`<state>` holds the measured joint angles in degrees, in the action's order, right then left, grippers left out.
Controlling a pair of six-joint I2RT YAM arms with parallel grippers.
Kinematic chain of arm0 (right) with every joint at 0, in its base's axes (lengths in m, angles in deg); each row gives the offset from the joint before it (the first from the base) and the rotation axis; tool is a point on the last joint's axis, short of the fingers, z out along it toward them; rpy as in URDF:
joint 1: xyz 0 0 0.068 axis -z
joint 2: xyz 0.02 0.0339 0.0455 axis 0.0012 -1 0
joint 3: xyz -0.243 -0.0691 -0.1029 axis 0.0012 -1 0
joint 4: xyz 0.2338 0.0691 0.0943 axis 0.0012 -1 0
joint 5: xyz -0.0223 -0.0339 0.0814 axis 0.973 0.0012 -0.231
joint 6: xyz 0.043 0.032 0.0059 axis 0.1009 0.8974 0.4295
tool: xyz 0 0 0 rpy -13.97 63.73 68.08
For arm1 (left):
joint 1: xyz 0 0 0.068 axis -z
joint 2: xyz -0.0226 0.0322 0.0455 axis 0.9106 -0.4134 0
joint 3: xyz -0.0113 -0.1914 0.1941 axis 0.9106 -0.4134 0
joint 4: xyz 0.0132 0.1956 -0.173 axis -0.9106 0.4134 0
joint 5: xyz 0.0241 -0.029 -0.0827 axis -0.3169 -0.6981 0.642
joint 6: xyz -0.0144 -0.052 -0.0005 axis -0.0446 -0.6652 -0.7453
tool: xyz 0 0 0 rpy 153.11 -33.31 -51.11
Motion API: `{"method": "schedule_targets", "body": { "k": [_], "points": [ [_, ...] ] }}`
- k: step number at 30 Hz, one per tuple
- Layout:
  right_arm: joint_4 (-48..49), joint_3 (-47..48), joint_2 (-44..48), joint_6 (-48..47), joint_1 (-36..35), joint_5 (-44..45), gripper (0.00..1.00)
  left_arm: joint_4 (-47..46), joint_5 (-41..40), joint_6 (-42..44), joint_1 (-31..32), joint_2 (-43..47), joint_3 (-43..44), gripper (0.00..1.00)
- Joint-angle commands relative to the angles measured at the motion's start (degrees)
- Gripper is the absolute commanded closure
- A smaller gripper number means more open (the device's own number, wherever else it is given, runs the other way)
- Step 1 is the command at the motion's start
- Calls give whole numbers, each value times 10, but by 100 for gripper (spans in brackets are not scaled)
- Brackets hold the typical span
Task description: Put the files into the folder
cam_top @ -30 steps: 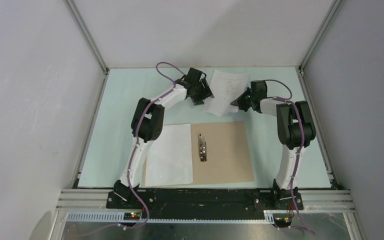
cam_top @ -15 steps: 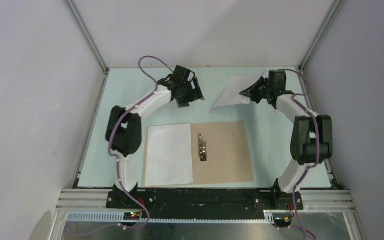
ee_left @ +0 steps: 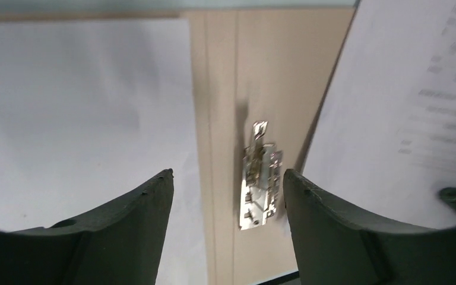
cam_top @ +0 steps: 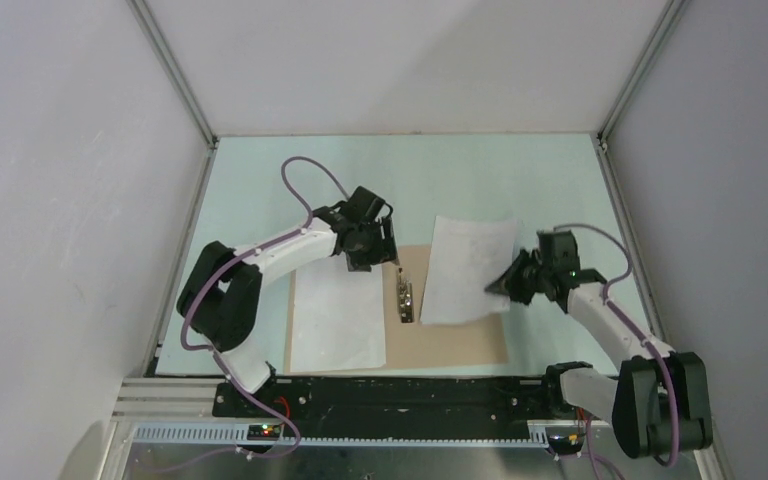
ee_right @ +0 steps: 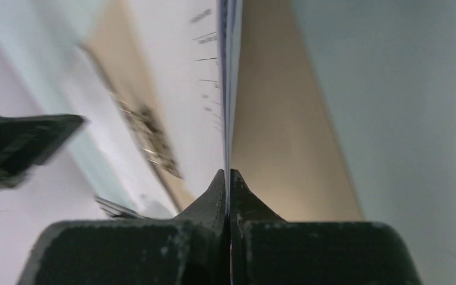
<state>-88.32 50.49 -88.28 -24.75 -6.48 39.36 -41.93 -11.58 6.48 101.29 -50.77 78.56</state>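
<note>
Printed sheet moved over the one folder, pinched in right jaws; left jaws spread, empty; second sheet blank

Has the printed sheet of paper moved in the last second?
Yes. The printed sheet, pinched in the right gripper, came nearer: it lay beyond the folder and now overlaps its right half.
</note>
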Motion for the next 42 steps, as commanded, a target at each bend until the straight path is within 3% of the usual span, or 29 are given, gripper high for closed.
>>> {"method": "schedule_targets", "body": {
  "k": [1,5,11,22,30,36,42],
  "points": [
    [-76,-70,63,-30,-21,85,100,-15,-15,-18,7,61,-29,28],
    [-103,-76,72,-31,-59,148,100,-19,-18,-30,13,78,-64,34],
    [-99,-76,38,-25,-101,170,100,-26,-18,-33,26,104,-103,41],
    [-8,-71,-40,5,-116,69,100,-43,-18,-39,55,97,-144,44],
    [9,-65,-61,10,-105,40,100,-55,-18,-44,68,70,-150,59],
    [23,-64,-57,10,-51,-4,100,-57,-18,-44,76,56,-147,65],
    [40,-52,-75,34,-68,-17,100,-56,-17,-42,78,49,-144,71]
  ]
}}
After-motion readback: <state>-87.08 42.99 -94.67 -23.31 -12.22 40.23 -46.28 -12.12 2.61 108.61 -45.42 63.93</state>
